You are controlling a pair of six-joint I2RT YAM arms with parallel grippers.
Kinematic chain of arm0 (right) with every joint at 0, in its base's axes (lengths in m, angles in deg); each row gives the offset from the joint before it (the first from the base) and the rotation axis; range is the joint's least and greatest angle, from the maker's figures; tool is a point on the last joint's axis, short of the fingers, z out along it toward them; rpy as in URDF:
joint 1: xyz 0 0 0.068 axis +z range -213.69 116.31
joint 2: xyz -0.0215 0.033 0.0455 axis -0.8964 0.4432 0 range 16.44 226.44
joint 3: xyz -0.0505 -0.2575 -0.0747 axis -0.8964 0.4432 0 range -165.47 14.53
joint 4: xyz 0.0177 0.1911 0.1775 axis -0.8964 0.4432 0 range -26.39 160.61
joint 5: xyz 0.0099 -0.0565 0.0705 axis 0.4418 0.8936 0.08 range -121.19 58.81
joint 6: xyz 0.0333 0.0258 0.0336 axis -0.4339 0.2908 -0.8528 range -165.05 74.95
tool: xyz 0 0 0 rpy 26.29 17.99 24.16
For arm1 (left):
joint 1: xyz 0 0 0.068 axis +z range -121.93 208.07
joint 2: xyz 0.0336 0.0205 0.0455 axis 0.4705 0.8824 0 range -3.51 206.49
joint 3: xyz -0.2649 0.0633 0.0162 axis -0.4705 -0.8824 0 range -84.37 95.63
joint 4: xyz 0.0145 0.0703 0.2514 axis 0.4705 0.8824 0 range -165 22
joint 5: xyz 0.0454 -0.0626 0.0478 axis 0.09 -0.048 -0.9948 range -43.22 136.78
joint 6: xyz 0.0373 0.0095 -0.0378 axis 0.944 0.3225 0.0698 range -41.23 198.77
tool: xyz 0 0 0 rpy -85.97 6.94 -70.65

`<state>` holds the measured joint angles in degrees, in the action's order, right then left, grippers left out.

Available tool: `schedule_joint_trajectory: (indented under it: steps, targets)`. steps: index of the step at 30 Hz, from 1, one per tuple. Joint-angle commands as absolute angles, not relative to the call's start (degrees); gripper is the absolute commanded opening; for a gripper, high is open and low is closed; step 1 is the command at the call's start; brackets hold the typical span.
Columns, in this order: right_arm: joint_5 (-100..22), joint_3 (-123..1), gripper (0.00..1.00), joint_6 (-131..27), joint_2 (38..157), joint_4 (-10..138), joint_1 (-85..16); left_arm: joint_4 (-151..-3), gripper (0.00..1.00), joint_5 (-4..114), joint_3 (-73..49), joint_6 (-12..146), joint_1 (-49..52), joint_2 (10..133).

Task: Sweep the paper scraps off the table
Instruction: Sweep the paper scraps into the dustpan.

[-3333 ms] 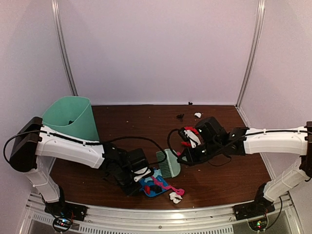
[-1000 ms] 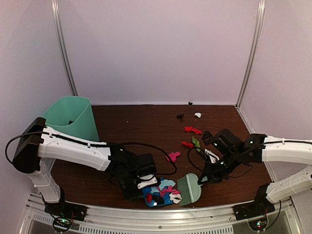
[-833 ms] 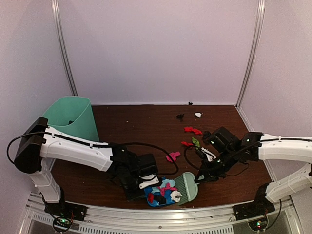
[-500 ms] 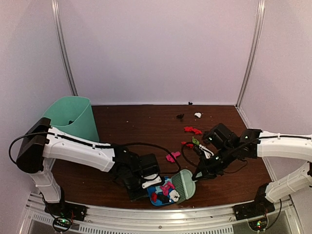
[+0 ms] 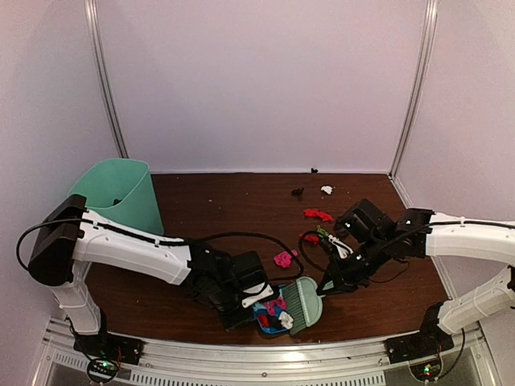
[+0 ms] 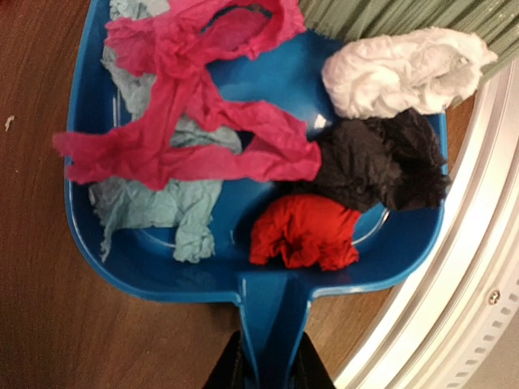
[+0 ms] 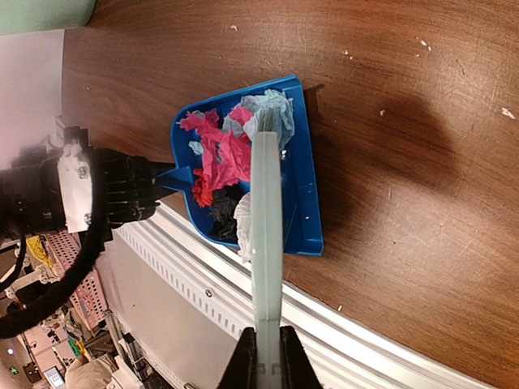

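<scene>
On the bench [image 5: 241, 209], the heaped blue dustpan [image 6: 162, 267] at 6 o'clock, its handle pinched by the left fingers [image 6: 239, 373], sits at the edge, where a tilt could spill it. The right fingers [image 7: 247, 365] clamp the green brush [image 5: 304, 303]. Crumpled pink, cyan, white and black scraps [image 6: 203, 138] fill the pan; loose red scraps [image 5: 318, 215] lie at 1 o'clock.

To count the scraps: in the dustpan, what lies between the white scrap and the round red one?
A black scrap, touching both; the left wrist view shows it.

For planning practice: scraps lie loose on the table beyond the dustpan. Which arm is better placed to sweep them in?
Right: the right tool holds the brush, nearest the pink scrap; the left tool holds the dustpan.
</scene>
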<state>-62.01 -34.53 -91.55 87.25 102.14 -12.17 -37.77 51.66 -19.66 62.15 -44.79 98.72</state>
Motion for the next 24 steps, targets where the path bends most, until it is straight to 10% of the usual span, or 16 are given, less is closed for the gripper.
schedule_joint_trajectory:
  steps: [1, 24]
  targets:
    - [-61.27, -37.44, 0.00, -90.52, 86.13, 103.79, -11.75, -42.37, 0.00, 50.29, -21.32, 59.70, -44.94, 96.65]
    - [-51.20, -54.09, 0.00, -87.02, 85.96, 117.45, -11.91, -47.91, 0.00, 43.37, -25.26, 55.23, -42.82, 86.58]
